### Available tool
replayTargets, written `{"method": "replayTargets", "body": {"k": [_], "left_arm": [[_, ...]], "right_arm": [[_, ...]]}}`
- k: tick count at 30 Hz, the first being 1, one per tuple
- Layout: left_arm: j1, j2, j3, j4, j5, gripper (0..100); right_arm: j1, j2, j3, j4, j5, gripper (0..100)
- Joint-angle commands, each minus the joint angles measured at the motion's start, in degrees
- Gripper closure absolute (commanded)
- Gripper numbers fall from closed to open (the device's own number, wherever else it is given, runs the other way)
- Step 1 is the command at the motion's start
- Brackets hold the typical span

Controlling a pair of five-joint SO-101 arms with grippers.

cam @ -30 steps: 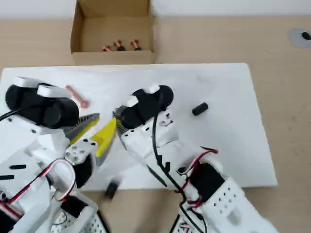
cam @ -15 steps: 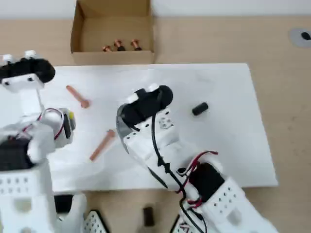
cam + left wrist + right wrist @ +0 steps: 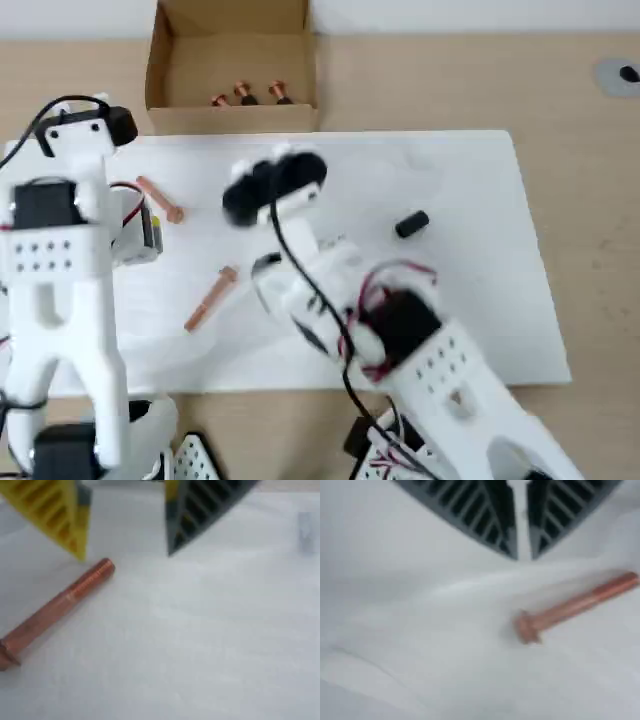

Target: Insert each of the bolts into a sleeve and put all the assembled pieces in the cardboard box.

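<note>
Two copper bolts lie loose on the white mat (image 3: 480, 300): one (image 3: 160, 198) at the left, one (image 3: 210, 298) nearer the front. A black sleeve (image 3: 411, 224) lies alone to the right. The cardboard box (image 3: 160, 70) at the back holds three assembled pieces (image 3: 245, 95). My left gripper (image 3: 125, 555) hangs open just above the mat, its yellow fingertip (image 3: 75, 545) beside the threaded end of a bolt (image 3: 60, 605). My right gripper (image 3: 523, 555) is shut and empty, a short way from another bolt's (image 3: 575, 605) head. The right arm (image 3: 270, 185) covers the mat's middle.
The left arm (image 3: 60, 240) stands tall over the mat's left edge. Bare wooden table (image 3: 580, 200) runs to the right of the mat and around the box. The mat's right half holds nothing but the sleeve.
The left arm rose and pulled back to the left, uncovering the front bolt lying on the mat. The right arm's wrist shifted up and left. A small dark piece by the front edge moved right.
</note>
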Motion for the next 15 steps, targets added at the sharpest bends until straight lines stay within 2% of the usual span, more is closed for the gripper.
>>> {"method": "replayTargets", "body": {"k": [1,6,9,12,15], "left_arm": [[2.81,1.19,-3.08,0.53,0.00,88],[15.03,0.84,-2.81,0.62,-9.76,88],[20.84,0.84,-2.90,0.62,-18.11,88],[23.56,1.19,-2.81,0.53,-25.32,88],[24.18,1.19,-1.76,0.18,-28.13,88]], "right_arm": [[5.23,7.60,-9.54,2.90,-0.35,98.6],[10.15,16.31,-17.36,6.15,-0.53,98.8],[12.35,18.86,-20.09,7.74,-0.44,98.8],[15.08,19.12,-20.88,7.65,-0.26,98.8],[18.77,19.12,-20.97,7.47,-0.26,98.8]]}}
